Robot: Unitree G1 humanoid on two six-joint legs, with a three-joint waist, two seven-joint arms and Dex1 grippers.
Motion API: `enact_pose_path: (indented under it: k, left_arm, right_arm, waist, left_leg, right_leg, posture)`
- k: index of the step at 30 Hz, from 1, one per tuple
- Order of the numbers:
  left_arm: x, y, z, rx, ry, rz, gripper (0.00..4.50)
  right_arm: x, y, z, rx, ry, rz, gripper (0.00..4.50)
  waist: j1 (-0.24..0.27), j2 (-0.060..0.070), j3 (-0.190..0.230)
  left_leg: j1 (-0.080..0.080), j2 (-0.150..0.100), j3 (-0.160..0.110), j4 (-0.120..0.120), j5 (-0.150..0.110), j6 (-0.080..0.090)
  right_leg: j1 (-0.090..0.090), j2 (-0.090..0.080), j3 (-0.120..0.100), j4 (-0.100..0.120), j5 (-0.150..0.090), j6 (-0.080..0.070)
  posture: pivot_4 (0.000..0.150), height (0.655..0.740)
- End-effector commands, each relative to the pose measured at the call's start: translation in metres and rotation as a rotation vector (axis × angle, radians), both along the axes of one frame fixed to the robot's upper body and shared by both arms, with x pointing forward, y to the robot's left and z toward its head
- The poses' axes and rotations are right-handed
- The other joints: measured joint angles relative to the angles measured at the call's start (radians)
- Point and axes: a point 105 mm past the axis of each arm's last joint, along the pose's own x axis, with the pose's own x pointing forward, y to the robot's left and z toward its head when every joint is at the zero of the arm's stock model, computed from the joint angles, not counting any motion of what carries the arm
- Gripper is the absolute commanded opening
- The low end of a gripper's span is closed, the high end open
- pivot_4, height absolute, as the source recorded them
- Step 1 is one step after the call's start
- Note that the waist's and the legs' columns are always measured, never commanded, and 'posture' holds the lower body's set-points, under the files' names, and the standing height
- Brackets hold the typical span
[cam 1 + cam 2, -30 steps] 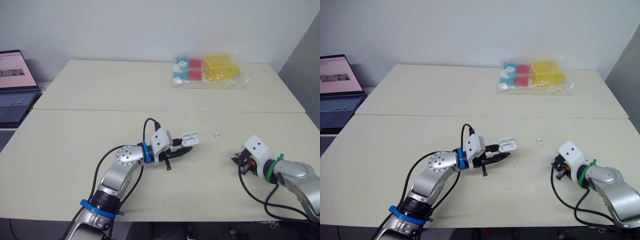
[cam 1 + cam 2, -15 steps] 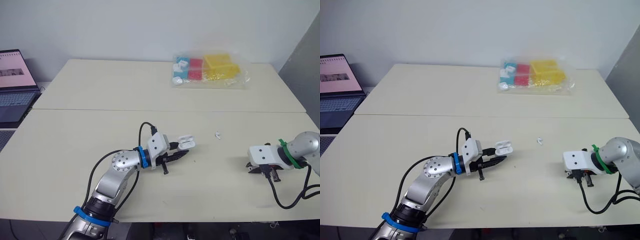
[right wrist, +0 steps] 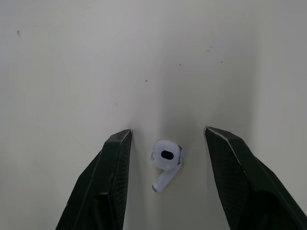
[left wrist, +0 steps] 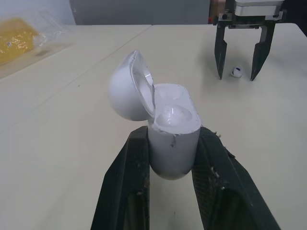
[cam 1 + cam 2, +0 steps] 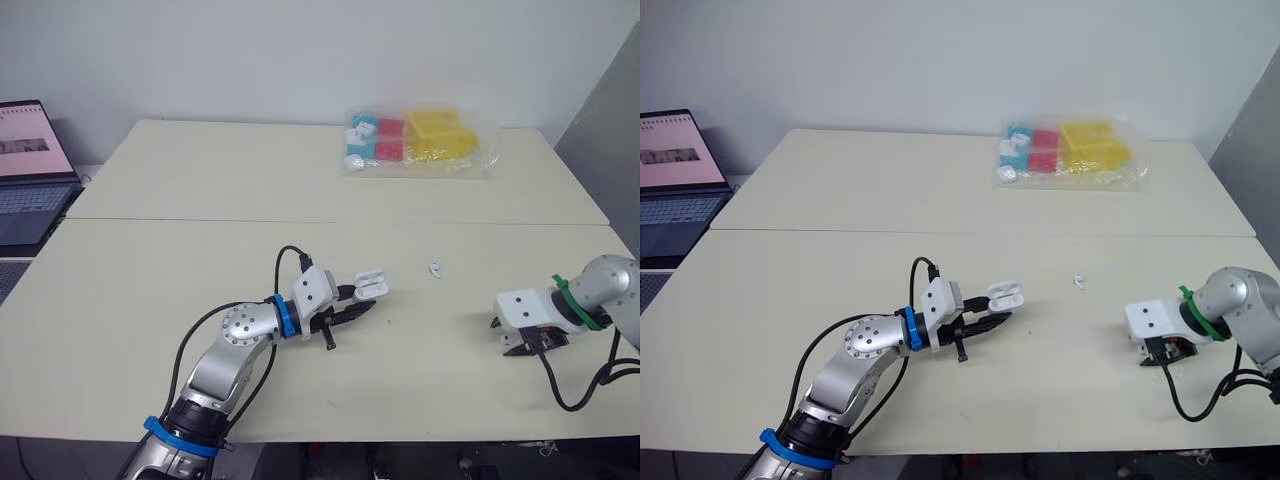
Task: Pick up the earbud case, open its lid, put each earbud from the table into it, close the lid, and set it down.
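Left wrist view shows where I stand with the job: my left gripper [image 4: 171,140] has its two black fingers [image 4: 130,167] closed against the sides of the earbud case [image 4: 169,136], holding it upright and lifted clear of the table [image 4: 72,143]. The lid [image 4: 125,93] is already swung back on its hinge, so picking up and opening are done. What I judge is left is all the loading, then closing the lid and setting the case down.

Neither bud is in yet, as far as I can tell. One earbud [image 3: 166,160] lies on the table well apart from the case, off to its right side, and my right gripper [image 3: 168,132] hangs straight over it with the jaws spread wide, one finger on each side of the bud and touching neither it nor anything else. The second earbud [image 5: 435,269] sits on the table between the case and that gripper, a little beyond the case from me.

The case itself is white, glossy and rounded like a pebble, with a flat top edge that shows small dark scuffs. The lid is a smooth dome tilted away to one side, its inside shiny. The opening faces up with a pale hollow in it; I cannot make out the separate wells. The bud under my right jaws lies on its side, dark mesh port up, stem flat on the table
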Motion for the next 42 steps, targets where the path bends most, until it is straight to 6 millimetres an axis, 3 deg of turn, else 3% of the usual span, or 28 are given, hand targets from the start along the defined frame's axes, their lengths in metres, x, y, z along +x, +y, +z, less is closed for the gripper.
enact_pose_path:
  k: [1,7,14,23,39,42]
  left_arm:
    - [-0.003,-0.005,0.013,-0.033,-0.046,-0.007,0.81]
    - [-0.002,-0.008,0.009,-0.037,-0.041,-0.001,0.81]
    - [-0.003,-0.014,0.006,-0.044,-0.041,-0.002,0.81]
    - [-0.003,-0.018,0.006,-0.052,-0.049,0.002,0.81]
    - [-0.004,-0.020,0.002,-0.054,-0.042,0.007,0.81]
    - [-0.004,-0.020,0.002,-0.050,-0.042,0.004,0.81]
  right_arm:
    - [-0.004,0.003,0.026,0.045,-0.039,-0.041,2.52]
    - [-0.013,-0.003,0.033,-0.029,-0.043,-0.241,2.52]
    - [-0.014,-0.003,0.023,-0.071,0.002,-0.355,2.52]
    - [-0.002,-0.004,0.011,-0.114,0.018,-0.355,2.52]
    - [0.001,0.005,0.008,-0.111,0.047,-0.337,2.52]
    - [0.000,0.006,0.008,-0.110,0.049,-0.332,1.95]
  waist:
    - [0.001,0.001,0.000]
    - [0.002,0.002,0.000]
    - [0.002,0.002,0.000]
    - [0.001,0.002,0.000]
    - [0.000,0.002,0.000]
    - [0.000,0.002,0.000]
  left_leg:
    - [0.000,0.000,0.000,0.000,0.000,0.000]
    - [-0.002,0.000,-0.001,-0.001,0.000,0.000]
    - [-0.002,0.000,0.000,0.000,0.000,0.000]
    - [-0.002,0.000,0.000,-0.001,0.000,0.000]
    - [-0.002,0.000,0.000,0.000,0.000,0.000]
    - [-0.002,0.000,0.000,0.000,0.000,0.000]
  right_leg:
    - [0.000,0.000,0.000,0.000,0.000,0.000]
    - [-0.002,0.000,0.001,0.000,0.000,0.000]
    - [-0.002,0.000,0.000,0.000,0.000,0.000]
    - [-0.003,0.000,0.000,0.000,0.000,0.000]
    - [-0.003,0.000,0.000,0.001,0.000,0.001]
    - [-0.003,0.000,0.000,0.001,0.000,0.001]
  posture:
    - [0.150,0.7354]
    - [0.150,0.7354]
    - [0.150,0.7354]
    - [0.150,0.7354]
    - [0.150,0.7354]
    - [0.150,0.7354]
